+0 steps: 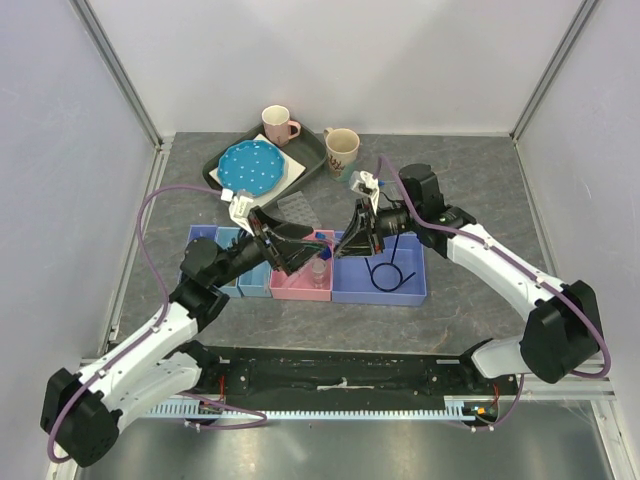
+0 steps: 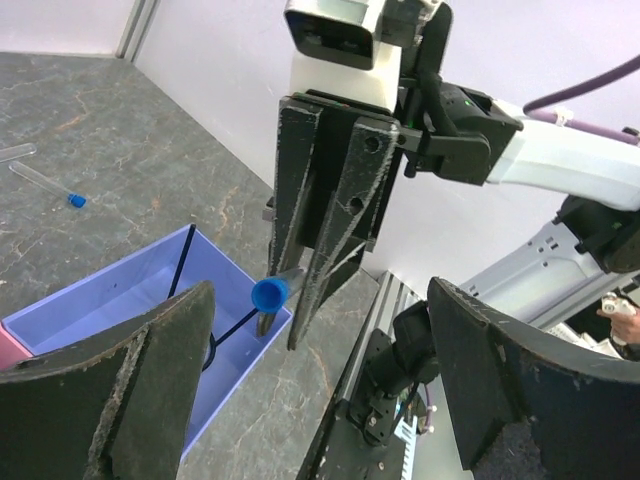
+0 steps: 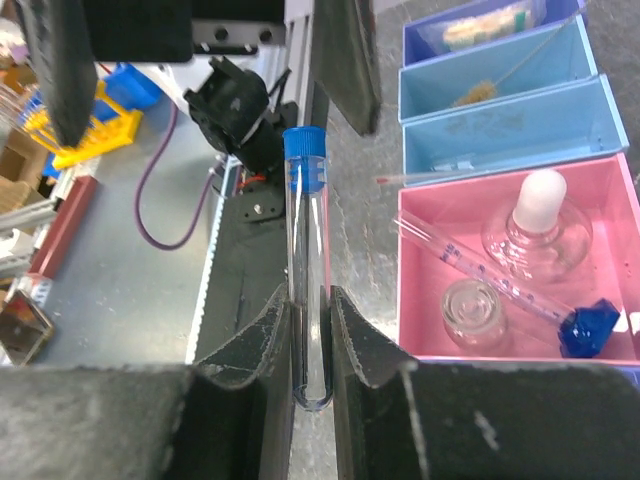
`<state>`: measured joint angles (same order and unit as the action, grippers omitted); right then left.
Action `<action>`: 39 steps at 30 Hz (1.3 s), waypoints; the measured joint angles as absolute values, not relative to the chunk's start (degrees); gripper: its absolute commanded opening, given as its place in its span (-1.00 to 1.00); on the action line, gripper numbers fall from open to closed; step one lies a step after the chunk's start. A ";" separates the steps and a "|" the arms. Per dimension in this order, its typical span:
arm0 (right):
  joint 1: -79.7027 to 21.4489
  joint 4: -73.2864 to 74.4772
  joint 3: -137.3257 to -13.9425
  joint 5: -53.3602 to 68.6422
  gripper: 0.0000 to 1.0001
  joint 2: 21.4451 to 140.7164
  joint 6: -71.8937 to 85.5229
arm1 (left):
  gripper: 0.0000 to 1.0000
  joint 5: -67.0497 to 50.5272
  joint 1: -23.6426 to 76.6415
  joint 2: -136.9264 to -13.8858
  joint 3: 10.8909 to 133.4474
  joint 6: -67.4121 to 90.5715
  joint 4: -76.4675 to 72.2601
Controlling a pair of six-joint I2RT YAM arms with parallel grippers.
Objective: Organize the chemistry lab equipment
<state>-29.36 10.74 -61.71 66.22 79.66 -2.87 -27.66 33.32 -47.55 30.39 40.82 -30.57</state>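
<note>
1. Grasping a clear tube (image 3: 305, 240) in the right gripper (image 3: 308, 325), jaws clenched on its rounded bottom end. Held up in the air over the row of bins, resting on nothing.
2. Running straight out from that claw toward 12 o'clock in the right wrist view, long axis in line with the fingers, blue cap (image 3: 304, 158) at the far end.
3. Pointing cap-first at the left gripper (image 1: 292, 252), which from above sits at 9 o'clock of the right claw. Released and spread wide, one finger to either side of the cap, touching nothing in either wrist view.
4. Judged nearer: the right arm, sole holder of the tube. The left arm is close but empty.
5. Lying at 3 o'clock of the tube in the right wrist view: a pink bin (image 3: 610, 250) with a stoppered flask (image 3: 535, 225), a small jar (image 3: 470, 312) and a glass rod ending in a blue piece (image 3: 588, 325). Farther on, at 1 to 2 o'clock: light blue bins (image 3: 540, 135).
6. Seen from above at 5 o'clock of the right claw: a purple bin (image 1: 410, 285) with the black looped wire (image 1: 385, 270).
7. Standing in the way: the left fingers bracketing the cap, probably to be cleared before any swing or descent. Also the tall flask, if the pink bin is the goal.
8. Farther out: blue-tipped sticks (image 2: 45, 183) loose on the table in the left wrist view. From above, a clear welled tray (image 1: 297, 208) at 12 o'clock of the left claw, then the dotted plate (image 1: 250, 167) and two mugs (image 1: 342, 148).
</note>
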 measured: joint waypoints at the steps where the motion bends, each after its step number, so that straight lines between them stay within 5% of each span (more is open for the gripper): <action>1: -29.36 9.08 -61.52 66.48 -0.85 79.66 -0.99 | 0.82 -26.79 33.61 -48.38 30.35 41.23 -31.66; 17: -29.34 -6.42 -58.54 67.70 -0.85 79.99 13.65 | 0.08 -21.10 34.26 -56.23 30.35 48.71 -38.30; 21: -29.34 -6.92 -58.52 67.64 -0.85 80.51 13.98 | -0.30 -21.56 34.26 -57.54 30.39 49.50 -38.26; 26: -29.23 -6.92 -58.50 67.24 -0.85 80.95 14.15 | -0.44 -22.61 34.26 -57.78 31.73 50.00 -37.58; 30: -29.23 -7.16 -58.46 67.20 -0.84 80.97 14.06 | -0.96 -22.72 34.24 -58.06 32.64 50.09 -36.45; 33: -29.08 -7.25 -57.93 67.16 -0.78 80.99 13.82 | -0.96 -23.07 34.26 -58.54 33.10 50.11 -35.48; 39: -28.67 -5.15 -57.82 66.96 0.28 81.01 11.73 | -0.97 -23.14 34.26 -58.57 35.11 49.34 -30.39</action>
<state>-28.67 -5.15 -57.82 66.96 81.01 11.73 -23.14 34.26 -58.57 35.11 49.34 -30.39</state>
